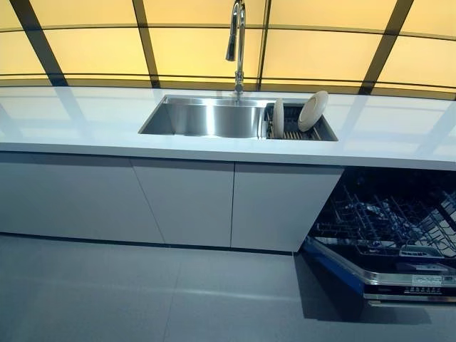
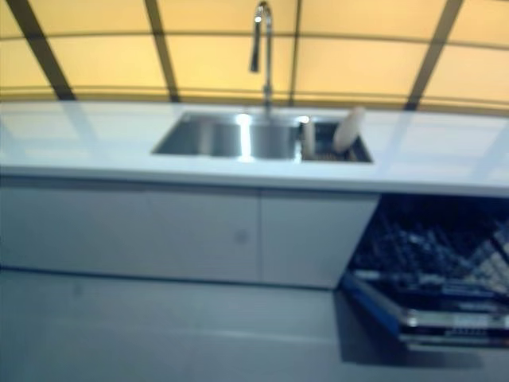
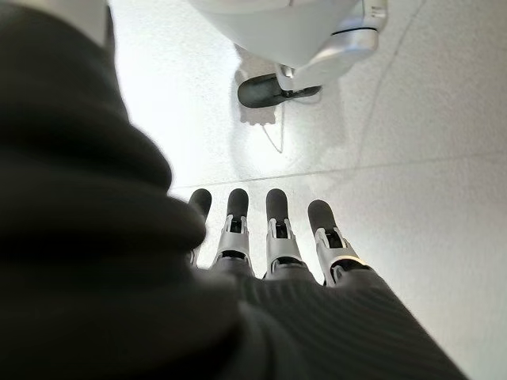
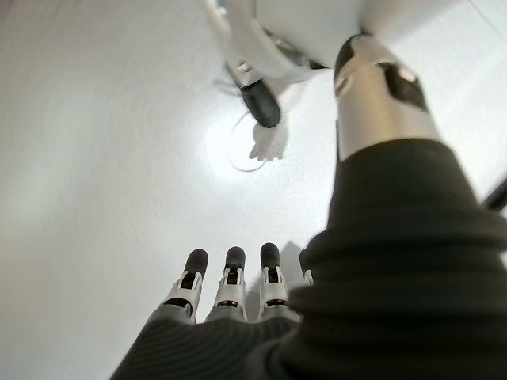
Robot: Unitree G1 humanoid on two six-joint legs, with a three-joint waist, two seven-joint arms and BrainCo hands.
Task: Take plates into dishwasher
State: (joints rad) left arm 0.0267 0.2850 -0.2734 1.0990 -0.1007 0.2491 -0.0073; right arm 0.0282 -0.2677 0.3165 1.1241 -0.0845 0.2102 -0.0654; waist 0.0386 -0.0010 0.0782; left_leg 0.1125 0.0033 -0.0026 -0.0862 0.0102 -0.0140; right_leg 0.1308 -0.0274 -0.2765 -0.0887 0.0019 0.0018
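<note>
White bench (image 1: 85,121) runs the full width of the head views, its front edge straight and overhanging pale cabinet fronts (image 1: 182,203). A steel sink (image 1: 206,117) is set into the bench near the middle, and a tall faucet (image 1: 237,43) stands at its back rim. In the right end of the sink a drying rack (image 1: 292,132) holds two white plates on edge: a plate (image 1: 313,110) leaning to the right, resting against the sink's right side, and a second plate (image 1: 278,118) upright just left of it, the two apart. Below the bench on the right the dishwasher (image 1: 388,228) is open, its door (image 1: 399,278) folded down over the grey floor (image 1: 142,299) and its lower rack (image 1: 399,221) of dark wire prongs pulled forward. The floor in front of the cabinets lies open; the lowered door juts out into it on the right. Behind the bench, yellow panels with dark frames. Left hand (image 3: 277,237) shows only in its wrist view, hanging above the floor, fingers (image 3: 236,207) straight and holding nothing. Right hand (image 4: 230,297) likewise, fingers (image 4: 269,261) extended, nothing held.
</note>
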